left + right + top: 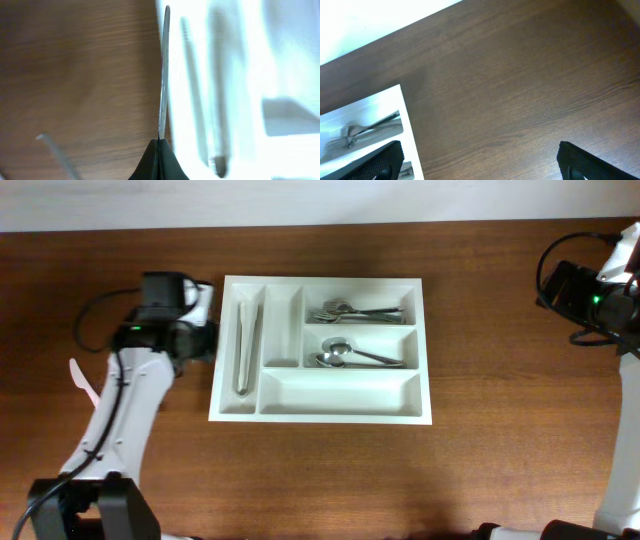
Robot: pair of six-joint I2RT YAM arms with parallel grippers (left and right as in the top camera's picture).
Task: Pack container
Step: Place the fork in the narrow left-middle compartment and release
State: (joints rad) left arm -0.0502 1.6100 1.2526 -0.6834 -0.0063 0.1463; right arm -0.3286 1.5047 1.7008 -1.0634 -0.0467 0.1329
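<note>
- The tray [340, 418] is found in the middle of the table [330, 480], squared to its edges and lying nearer the left arm than the right.
- It is seen as one white plastic moulding with five compartments: two narrow upright slots at the left arm's end and three long ones lying crosswise.
- The outermost slot is filled with long metal pieces [245, 345], though their kind cannot be made out. The slot beside it is bare.
- Forks [355, 312] are laid in the top long compartment and spoons [345, 356] in the middle one, while the bottom one is bare.
- The tray is judged stiff and light in itself, with some weight added by the metal inside.
- Its glossy plastic is likely to slide on the wood when nudged.
- It would best be taken by the outer rim or a divider wall and kept level, so the loose cutlery is not tipped together.
- The left gripper [205, 338] is pinched shut on a thin knife [162, 75], seen edge-on from the wrist along the tray's outer wall. Whether the blade is over the rim or just outside cannot be told.
- The right gripper [485, 167] is spread wide with nothing between the fingers, over bare wood beside the tray's far end.
- A pale plastic utensil [82, 380] is noted on the table by the left arm, well apart from the tray.
</note>
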